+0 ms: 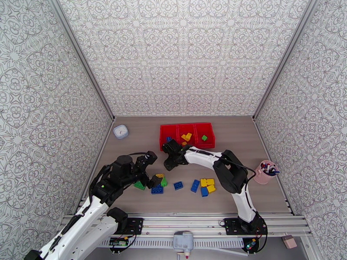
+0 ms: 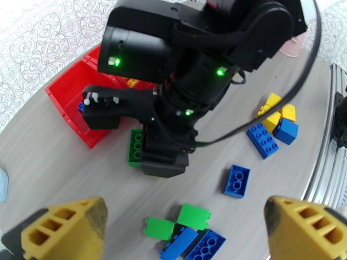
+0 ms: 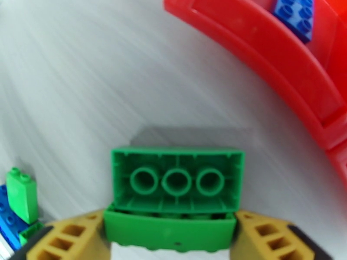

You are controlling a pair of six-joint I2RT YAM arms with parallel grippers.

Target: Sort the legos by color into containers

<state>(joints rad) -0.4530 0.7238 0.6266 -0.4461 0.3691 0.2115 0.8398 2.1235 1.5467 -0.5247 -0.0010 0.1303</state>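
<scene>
A green brick is lying on the table just off the near-left corner of the tray; the right gripper is pinching its ends, as far as the blurred close view tells; other legos are lying scattered toward the near edge; the left gripper is hovering over a green-and-blue cluster there, fingers spread wide.

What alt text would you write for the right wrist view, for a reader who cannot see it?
A green brick, hollow underside facing the camera, sits on the grey table, gripped at both ends by the yellow fingers. A red tray holding a blue brick curves across the upper right.
</scene>
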